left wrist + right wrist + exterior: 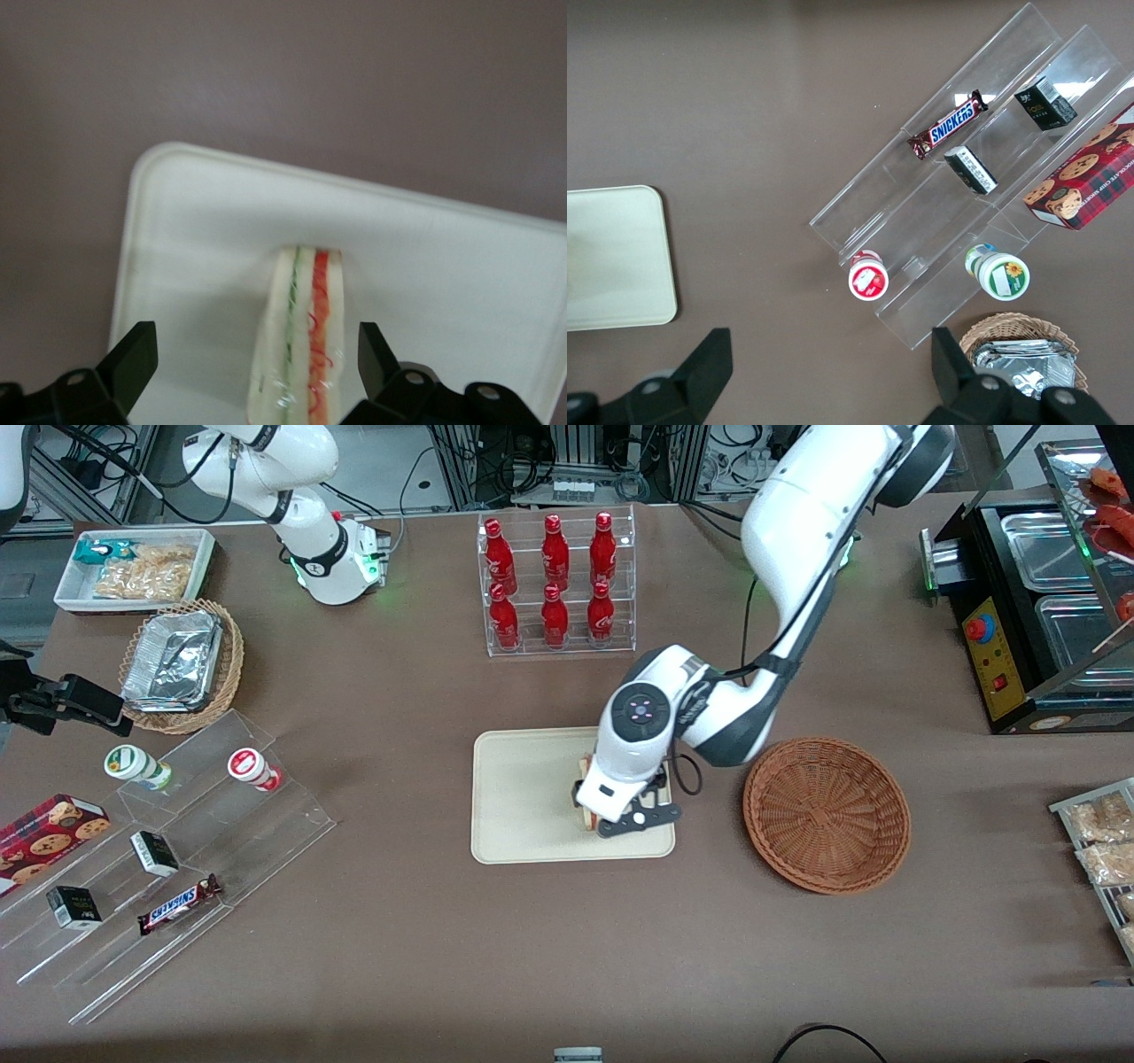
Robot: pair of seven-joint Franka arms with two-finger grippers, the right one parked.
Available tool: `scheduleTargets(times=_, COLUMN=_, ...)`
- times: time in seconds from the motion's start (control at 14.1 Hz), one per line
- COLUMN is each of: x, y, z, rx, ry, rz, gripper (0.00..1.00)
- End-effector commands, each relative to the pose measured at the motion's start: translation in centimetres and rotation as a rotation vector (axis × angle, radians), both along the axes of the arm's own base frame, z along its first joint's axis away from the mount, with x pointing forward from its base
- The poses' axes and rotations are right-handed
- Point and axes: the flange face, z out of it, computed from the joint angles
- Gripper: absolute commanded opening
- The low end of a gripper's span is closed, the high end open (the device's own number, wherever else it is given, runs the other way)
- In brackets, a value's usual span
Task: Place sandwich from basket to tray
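Hand [257, 367] open wide, straddling sandwich [299, 341], untouching

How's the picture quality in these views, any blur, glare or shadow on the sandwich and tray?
Left wrist view: soft focus overall; the gripper is open astride the sandwich, whose wrap glints faintly, and the tray shows a mild shadow beside the sandwich. Front view: even light and sharp, but the arm hides most of the sandwich.

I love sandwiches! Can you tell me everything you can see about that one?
The sandwich is a pale bread wedge in shiny clear wrap, with green and red filling stripes along its cut edge. It stands on edge on the cream tray. The gripper is right above it, fingers open on either side without touching it.
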Motion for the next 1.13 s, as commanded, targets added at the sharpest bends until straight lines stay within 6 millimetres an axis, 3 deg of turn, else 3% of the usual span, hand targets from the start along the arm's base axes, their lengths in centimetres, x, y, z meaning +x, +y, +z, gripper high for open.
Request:
scheduleTargets(times=0.0, x=0.3, y=7.5, z=7.5, rx=0.05, ry=-0.026, rz=0.027, gripper=1.0)
scheduleTargets(times=0.21, x=0.0, y=18.9, z=14.6, rx=0.113, ry=0.022, rz=-0.107, gripper=1.0)
scheduleTargets(times=0.42, x=-0.8, y=28.2, z=20.1, rx=0.074, ry=0.079, rz=-0.226, gripper=1.0)
scheduleTargets(times=0.49, x=-1.4, y=30.4, z=22.0, rx=0.05, ry=0.081, rz=-0.227, gripper=1.0)
scheduleTargets(times=0.64, x=-3.1, y=32.1, z=25.4, rx=0.063, ry=0.069, rz=-0.22, gripper=1.0)
scheduleTargets(times=0.78, x=-4.6, y=32.2, z=28.0, rx=0.077, ry=0.046, rz=-0.217, gripper=1.0)
scheduleTargets(times=1.06, x=-5.8, y=32.3, z=29.4, rx=0.082, ry=0.06, rz=-0.213, gripper=1.0)
